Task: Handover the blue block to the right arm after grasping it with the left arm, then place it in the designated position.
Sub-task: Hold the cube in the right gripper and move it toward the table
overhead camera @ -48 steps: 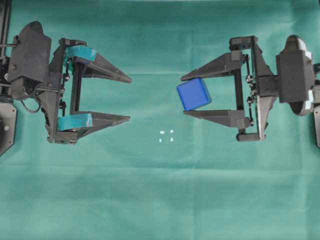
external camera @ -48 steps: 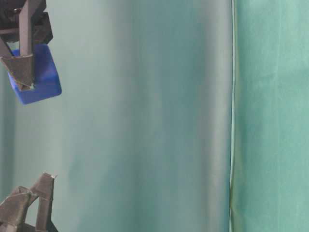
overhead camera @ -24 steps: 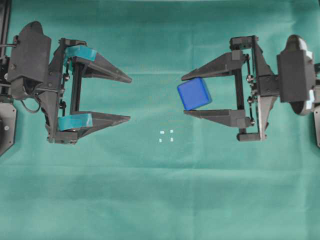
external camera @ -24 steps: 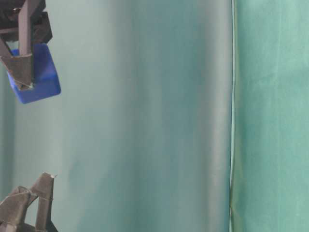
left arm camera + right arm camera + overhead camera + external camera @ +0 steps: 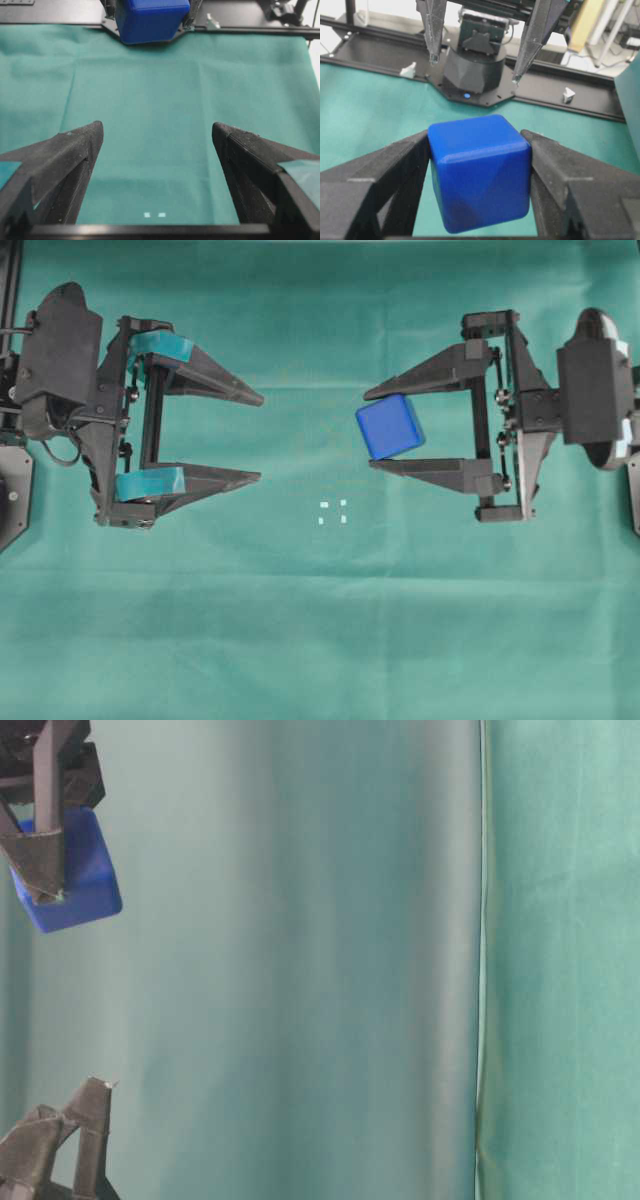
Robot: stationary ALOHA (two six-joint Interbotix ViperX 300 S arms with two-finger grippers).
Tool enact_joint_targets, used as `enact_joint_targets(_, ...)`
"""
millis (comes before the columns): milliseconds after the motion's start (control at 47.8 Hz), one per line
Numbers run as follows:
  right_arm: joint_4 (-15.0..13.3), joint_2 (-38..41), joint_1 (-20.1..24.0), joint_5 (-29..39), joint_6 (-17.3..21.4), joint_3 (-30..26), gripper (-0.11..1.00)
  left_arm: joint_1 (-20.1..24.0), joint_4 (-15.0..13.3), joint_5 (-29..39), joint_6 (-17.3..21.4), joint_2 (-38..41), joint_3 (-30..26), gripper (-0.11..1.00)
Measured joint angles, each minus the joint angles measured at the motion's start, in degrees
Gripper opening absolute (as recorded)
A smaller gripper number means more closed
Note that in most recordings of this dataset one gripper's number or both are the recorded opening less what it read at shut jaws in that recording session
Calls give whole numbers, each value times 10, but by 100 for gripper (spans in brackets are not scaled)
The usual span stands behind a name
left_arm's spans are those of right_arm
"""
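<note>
My right gripper (image 5: pixel 368 429), all black, is shut on the blue block (image 5: pixel 389 427) and holds it above the green cloth; the block also shows in the right wrist view (image 5: pixel 478 170), in the table-level view (image 5: pixel 72 875) and at the top of the left wrist view (image 5: pixel 151 19). My left gripper (image 5: pixel 260 437), with teal tape bands, is open and empty at the left, well apart from the block. The designated position (image 5: pixel 333 511), four tiny white marks, lies on the cloth below and left of the block; two of its marks show in the left wrist view (image 5: pixel 154 215).
A green cloth (image 5: pixel 320 620) covers the table. The left arm's base (image 5: pixel 475 70) and black frame stand at the far side in the right wrist view. A cloth edge (image 5: pixel 480 960) runs vertically in the table-level view.
My right gripper with the blue block has barely moved. The left gripper has not moved.
</note>
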Motion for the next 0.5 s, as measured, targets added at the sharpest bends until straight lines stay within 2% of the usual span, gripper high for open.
enact_joint_targets(503, 0, 0, 1, 5, 4, 0, 60, 0, 0, 0, 0, 0, 0, 100)
